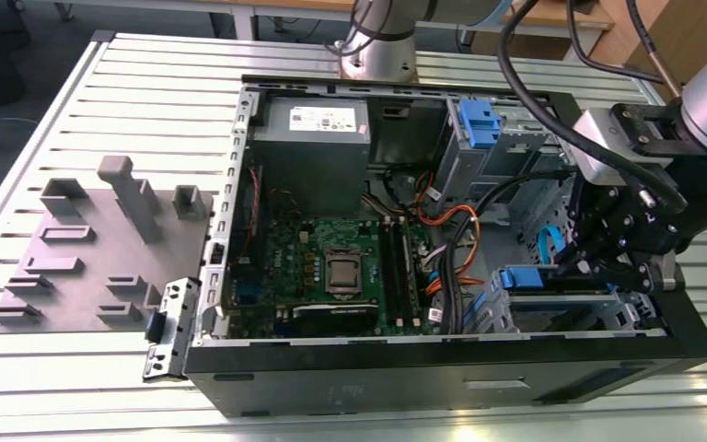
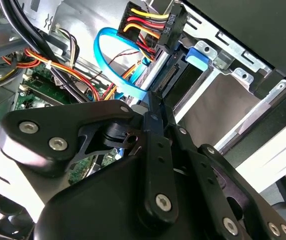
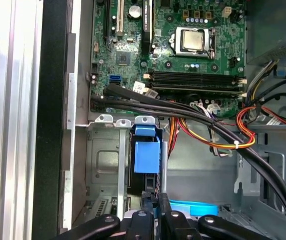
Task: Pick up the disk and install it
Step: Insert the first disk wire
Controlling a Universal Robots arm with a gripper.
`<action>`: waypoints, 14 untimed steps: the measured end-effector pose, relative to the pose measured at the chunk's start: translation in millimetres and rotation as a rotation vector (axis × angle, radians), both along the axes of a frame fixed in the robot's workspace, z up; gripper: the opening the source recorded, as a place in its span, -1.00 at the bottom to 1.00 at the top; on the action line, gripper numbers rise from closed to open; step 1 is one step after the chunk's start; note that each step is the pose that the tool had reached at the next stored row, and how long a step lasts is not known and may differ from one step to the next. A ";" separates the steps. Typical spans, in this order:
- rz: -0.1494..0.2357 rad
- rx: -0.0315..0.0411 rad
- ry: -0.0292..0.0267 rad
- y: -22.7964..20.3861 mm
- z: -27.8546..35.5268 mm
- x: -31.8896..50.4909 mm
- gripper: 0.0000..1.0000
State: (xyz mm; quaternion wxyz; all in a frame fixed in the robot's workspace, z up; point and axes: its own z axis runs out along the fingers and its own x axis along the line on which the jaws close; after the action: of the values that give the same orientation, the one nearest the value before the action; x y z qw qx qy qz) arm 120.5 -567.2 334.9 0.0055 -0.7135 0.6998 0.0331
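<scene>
**Disk in the drive bay, gripper on it**

The black linkage gripper (image 1: 614, 253) sits low inside the open black computer case (image 1: 452, 368), its fingers closed together on the flat silver disk with blue rails (image 3: 146, 156), which stands edge-up in the grey metal drive bay (image 3: 103, 165) at the case's front corner; seating looks nearly finished, judging by depth

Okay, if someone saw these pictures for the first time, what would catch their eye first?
An open computer case lies on a slatted metal table, its green circuit board exposed in the middle. At the exterior view's right, the black gripper reaches into the drive bay, close to a blue plastic tab.
</scene>
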 end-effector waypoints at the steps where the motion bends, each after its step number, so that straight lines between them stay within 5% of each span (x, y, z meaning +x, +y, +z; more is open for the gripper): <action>1: 0.000 -0.0002 0.0000 0.0 -0.1 0.0 -0.68; 14: 0.000 0.0000 0.0000 0.0 -3.5 0.0 -0.68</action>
State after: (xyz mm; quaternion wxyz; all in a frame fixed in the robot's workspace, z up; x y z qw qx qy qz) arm 120.5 -567.1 331.3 0.0055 -0.7135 0.6998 0.0331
